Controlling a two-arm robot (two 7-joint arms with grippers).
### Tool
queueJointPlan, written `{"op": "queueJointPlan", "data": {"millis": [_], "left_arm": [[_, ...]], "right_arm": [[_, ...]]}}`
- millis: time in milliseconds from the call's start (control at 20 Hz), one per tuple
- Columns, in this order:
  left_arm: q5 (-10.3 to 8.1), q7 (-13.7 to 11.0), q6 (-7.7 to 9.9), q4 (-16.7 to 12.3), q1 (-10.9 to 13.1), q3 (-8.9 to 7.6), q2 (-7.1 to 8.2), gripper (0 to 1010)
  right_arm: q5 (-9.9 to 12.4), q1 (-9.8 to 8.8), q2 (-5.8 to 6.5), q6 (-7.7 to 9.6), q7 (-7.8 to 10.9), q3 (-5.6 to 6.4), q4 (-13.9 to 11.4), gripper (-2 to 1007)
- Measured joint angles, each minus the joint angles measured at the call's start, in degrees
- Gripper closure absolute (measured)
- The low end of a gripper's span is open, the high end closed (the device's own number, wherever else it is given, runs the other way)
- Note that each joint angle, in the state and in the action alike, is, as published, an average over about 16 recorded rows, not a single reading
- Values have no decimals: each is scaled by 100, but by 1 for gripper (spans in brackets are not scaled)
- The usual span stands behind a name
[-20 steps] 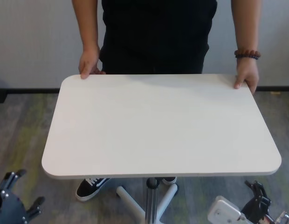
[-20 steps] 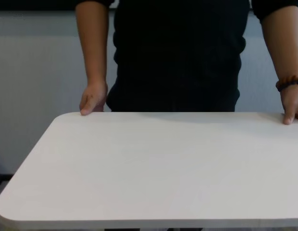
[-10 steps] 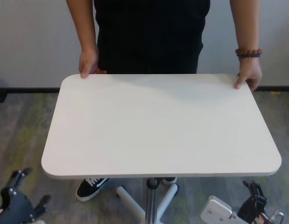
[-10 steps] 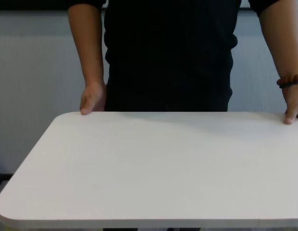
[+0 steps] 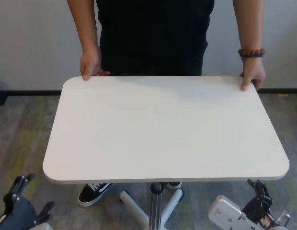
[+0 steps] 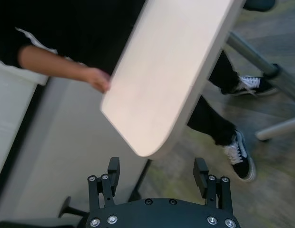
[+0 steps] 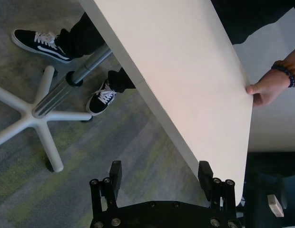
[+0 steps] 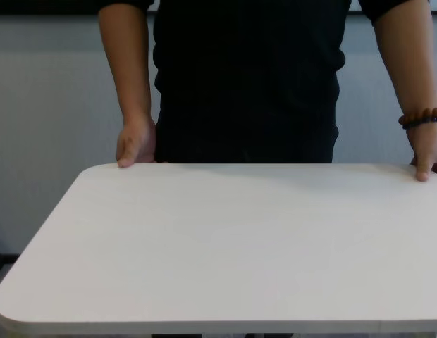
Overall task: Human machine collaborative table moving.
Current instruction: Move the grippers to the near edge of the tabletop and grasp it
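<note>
My left gripper (image 5: 26,201) sits low at the lower left of the head view and my right gripper (image 5: 263,203) at the lower right, both with fingers spread wide around nothing and both below the near edge of the table (image 5: 163,129), which fills the frame's middle. To take hold well I judge each claw must rise level with that thin edge near its rounded corners and close together. The human (image 5: 153,33) at the top grips the far corners; their head is cut off, and the tabletop hides most of the pole.
</note>
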Motion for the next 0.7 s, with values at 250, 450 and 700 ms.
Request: {"op": "queueJointPlan", "data": {"millis": [250, 450, 700], "left_arm": [[148, -57, 91, -36, -66, 32, -31, 9], [444, -69, 198, -43, -137, 121, -79, 9], [1016, -1, 336, -1, -242, 313, -173, 9]], "right_arm": [[20, -8, -6, -41, 0, 18, 7, 0], [21, -2, 2, -14, 9, 11, 2, 0], [20, 3, 9, 9, 16, 4, -5, 0]]}}
